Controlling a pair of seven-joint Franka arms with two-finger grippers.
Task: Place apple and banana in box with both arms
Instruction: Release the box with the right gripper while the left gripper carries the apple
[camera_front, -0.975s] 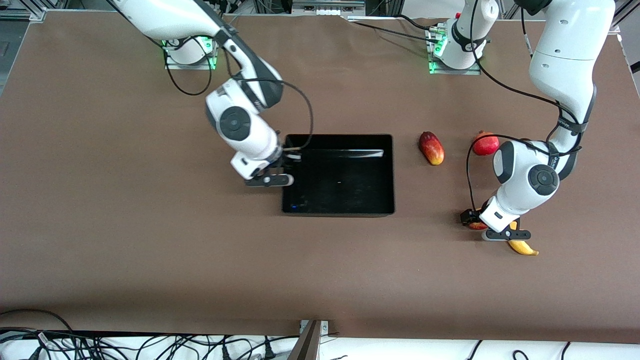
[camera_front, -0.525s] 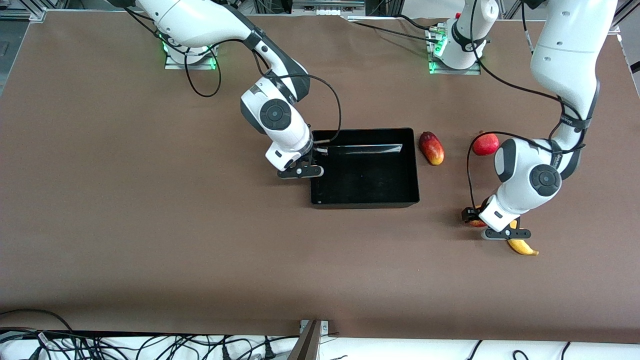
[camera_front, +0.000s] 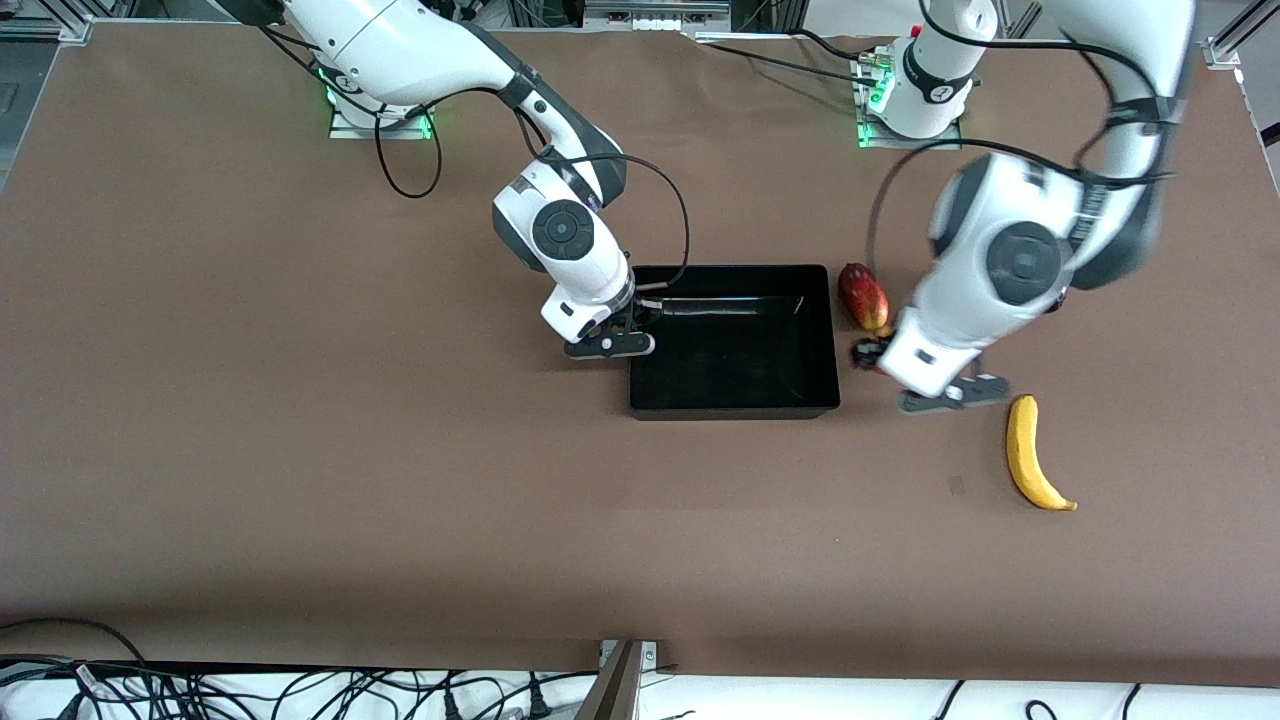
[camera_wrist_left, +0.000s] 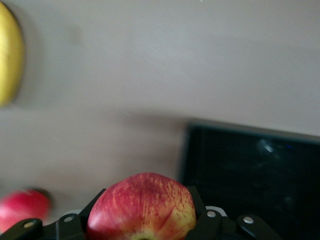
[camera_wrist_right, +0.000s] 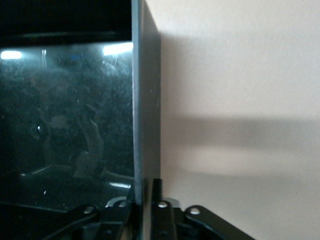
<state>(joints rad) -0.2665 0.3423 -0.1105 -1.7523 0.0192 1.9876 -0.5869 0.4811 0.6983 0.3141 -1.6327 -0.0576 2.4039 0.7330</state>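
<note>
My left gripper (camera_front: 868, 355) is shut on the apple (camera_wrist_left: 144, 207), red with yellow streaks, and holds it in the air over the table just beside the box's end wall, by the mango. The banana (camera_front: 1035, 455) lies alone on the table toward the left arm's end, nearer the front camera; it also shows in the left wrist view (camera_wrist_left: 7, 55). The black box (camera_front: 735, 410) stands open and holds nothing; it also shows in the left wrist view (camera_wrist_left: 250, 175). My right gripper (camera_front: 632, 318) is shut on the box's end wall (camera_wrist_right: 146, 100), one finger inside and one outside.
A red-yellow mango (camera_front: 863, 295) lies beside the box, toward the left arm's end. A blurred red fruit (camera_wrist_left: 22, 210) shows in the left wrist view. The left arm hides the table around the pomegranate's earlier spot.
My right gripper has dragged the box toward the left arm's end. My left gripper has lifted the apple from beside the banana and carried it toward the box.
</note>
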